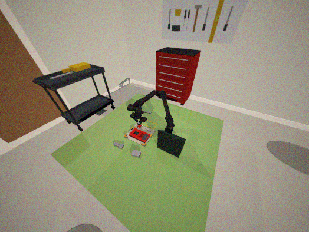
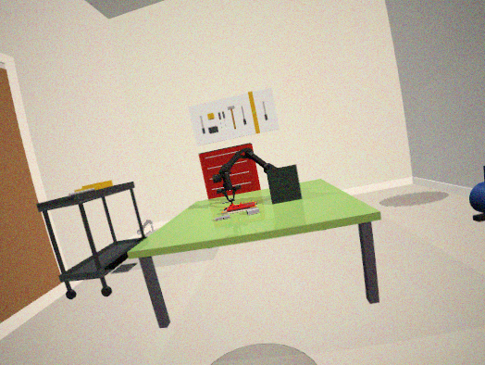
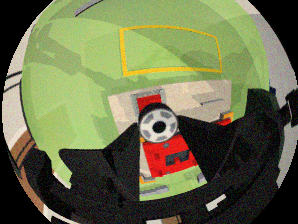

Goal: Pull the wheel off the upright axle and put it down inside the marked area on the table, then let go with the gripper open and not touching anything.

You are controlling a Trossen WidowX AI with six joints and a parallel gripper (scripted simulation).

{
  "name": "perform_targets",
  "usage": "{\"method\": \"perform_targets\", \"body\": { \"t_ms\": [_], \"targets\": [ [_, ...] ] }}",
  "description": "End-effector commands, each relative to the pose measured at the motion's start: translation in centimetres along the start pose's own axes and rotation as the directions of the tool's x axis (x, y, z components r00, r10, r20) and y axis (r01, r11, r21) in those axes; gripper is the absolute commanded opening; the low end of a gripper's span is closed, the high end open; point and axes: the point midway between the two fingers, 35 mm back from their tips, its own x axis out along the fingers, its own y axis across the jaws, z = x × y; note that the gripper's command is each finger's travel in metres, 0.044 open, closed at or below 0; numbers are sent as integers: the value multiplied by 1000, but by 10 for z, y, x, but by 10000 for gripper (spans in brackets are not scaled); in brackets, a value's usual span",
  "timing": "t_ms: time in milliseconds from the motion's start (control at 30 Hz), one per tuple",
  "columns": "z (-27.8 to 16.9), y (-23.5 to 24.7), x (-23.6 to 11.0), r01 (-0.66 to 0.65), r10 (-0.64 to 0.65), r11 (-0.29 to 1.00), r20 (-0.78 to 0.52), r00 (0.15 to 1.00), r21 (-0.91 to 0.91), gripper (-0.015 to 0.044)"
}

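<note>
The gripper is clamped partway closed on the one wheel, held between its jaws above the red fixture base near the table's far edge. The single yellow-outlined marked area lies straight ahead of the jaws, toward that far edge, its long side crosswise. Two grey blocks sit nearer the front

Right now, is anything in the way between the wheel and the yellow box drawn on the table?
Nothing visible is. The hand is shut on the wheel above the red base, and the low pale fixture plate with its grey-framed red piece, then green table, shows between it and the yellow-outlined area beyond.
</note>
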Motion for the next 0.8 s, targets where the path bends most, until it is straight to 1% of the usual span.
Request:
{"method": "perform_targets", "body": {
  "t_ms": [0, 767],
  "targets": [
    [0, 3, -6, -12, 12, 1000, -3, 1000, 10, 0],
    [0, 3, -14, -11, 11, 1000, -1, 1000, 7, 0]
  ]
}}
